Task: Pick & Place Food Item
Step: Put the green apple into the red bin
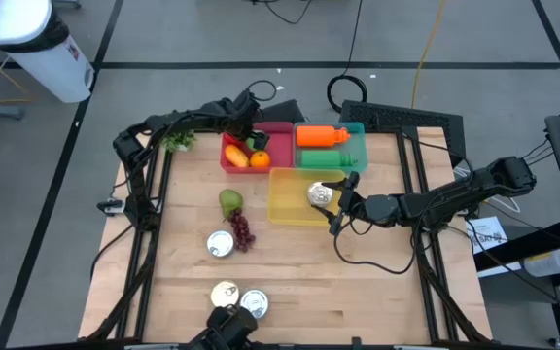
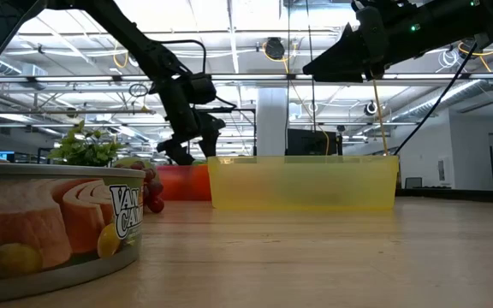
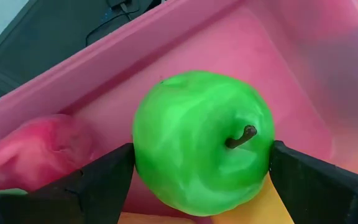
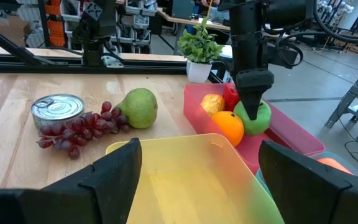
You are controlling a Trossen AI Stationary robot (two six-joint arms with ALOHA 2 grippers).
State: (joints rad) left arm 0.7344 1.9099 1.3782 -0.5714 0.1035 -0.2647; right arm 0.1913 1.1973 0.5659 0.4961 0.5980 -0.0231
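Observation:
A green apple sits between the fingers of my left gripper inside the pink bin at the table's far side. It also shows in the right wrist view, beside an orange and a red fruit. My right gripper hangs open and empty over the near right part of the yellow bin. A tin can lies in that bin. My left gripper pinches the apple between its two fingers, one on each side of its widest part. The fingers come from above, pointing down. The apple's stem faces the wrist camera. Whether the apple rests on the fruit below, I cannot tell.
A green bin with an orange bottle stands right of the pink bin. A pear, grapes and a can lie on the table's middle. Two more cans sit at the near edge. A small plant stands far left.

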